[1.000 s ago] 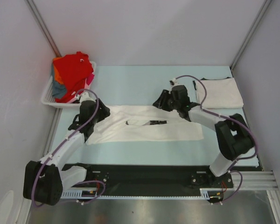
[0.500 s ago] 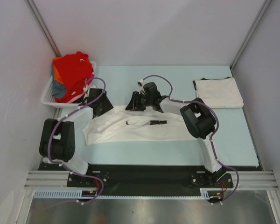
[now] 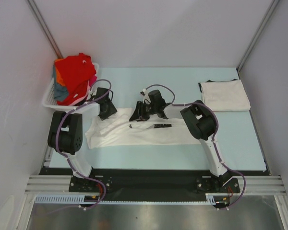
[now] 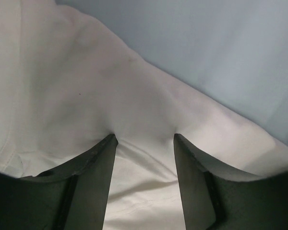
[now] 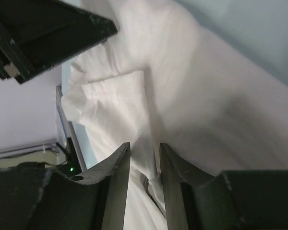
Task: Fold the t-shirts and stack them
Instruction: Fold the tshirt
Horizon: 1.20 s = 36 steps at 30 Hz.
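Observation:
A white t-shirt [image 3: 149, 134] with small black prints lies partly folded across the middle of the light blue table. My left gripper [image 3: 106, 111] stands at its upper left corner. In the left wrist view [image 4: 145, 136] its jaws are apart, tips pressing into the white cloth [image 4: 86, 86]. My right gripper [image 3: 138, 114] is at the shirt's top edge near the middle. In the right wrist view [image 5: 145, 143] its jaws are close together around a raised fold of the shirt [image 5: 206, 86].
A folded off-white t-shirt [image 3: 225, 95] lies at the back right. A white slatted basket [image 3: 49, 98] at the back left holds red [image 3: 76, 72], orange, blue-grey and pink shirts. Grey walls stand on both sides. The left arm's dark body [image 5: 43, 33] shows in the right wrist view.
Both arms have swung inward to the shirt's top edge. The shirt's left end has bunched up and its right end has stayed in place.

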### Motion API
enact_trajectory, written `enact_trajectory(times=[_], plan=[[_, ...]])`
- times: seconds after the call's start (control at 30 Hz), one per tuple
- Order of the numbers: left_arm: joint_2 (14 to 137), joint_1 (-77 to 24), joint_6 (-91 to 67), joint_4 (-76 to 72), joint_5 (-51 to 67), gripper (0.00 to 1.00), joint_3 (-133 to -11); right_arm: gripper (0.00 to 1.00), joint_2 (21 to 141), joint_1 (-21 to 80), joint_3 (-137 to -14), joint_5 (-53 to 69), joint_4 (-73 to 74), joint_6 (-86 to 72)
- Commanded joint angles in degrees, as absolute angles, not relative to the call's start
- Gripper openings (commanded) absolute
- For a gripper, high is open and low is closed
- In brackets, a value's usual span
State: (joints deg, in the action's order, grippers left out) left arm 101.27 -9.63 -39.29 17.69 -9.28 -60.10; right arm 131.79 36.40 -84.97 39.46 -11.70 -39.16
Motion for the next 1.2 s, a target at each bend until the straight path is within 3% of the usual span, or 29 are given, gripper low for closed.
enact_trajectory(times=[0.0,0.13,0.17,0.37,0.43,0.5,0.53,0.57,0.67,1.17], plan=[[102.6,-9.5,-40.7,21.5,-12.3,0.58,-60.7,0.36,129.8,36.3,-81.7,48.6,-20.7,-41.2],[102.5,-9.5,-40.8,21.7,-12.8,0.58,-60.7,0.34,128.9,36.7,-80.6,50.5,-20.9,-41.1],[102.2,-9.5,-40.6,21.8,-13.0,0.58,-60.6,0.26,128.5,36.8,-80.2,50.6,-20.0,-39.4],[103.0,-9.4,-40.3,22.1,-12.7,0.57,-61.3,0.09,122.0,38.4,-74.6,52.1,-15.3,-32.4],[102.8,-9.4,-40.6,21.9,-12.9,0.57,-61.3,0.1,119.8,38.8,-71.0,51.0,-12.6,-30.1],[102.5,-9.4,-40.7,21.6,-13.4,0.57,-61.3,0.2,116.8,39.0,-69.0,49.8,-10.1,-27.4],[102.4,-9.4,-40.7,21.4,-13.4,0.57,-61.2,0.26,115.8,39.1,-67.3,49.7,-9.7,-26.7],[102.3,-9.4,-40.6,21.4,-13.4,0.57,-61.2,0.41,115.1,39.1,-66.5,49.5,-9.4,-26.1],[102.4,-9.5,-40.3,21.4,-13.0,0.57,-61.3,0.54,113.8,39.1,-66.5,47.0,-9.1,-25.8],[99.1,-9.5,-38.8,21.2,-11.8,0.56,-60.1,0.59,124.7,38.8,-85.7,36.9,-5.3,-29.0]])
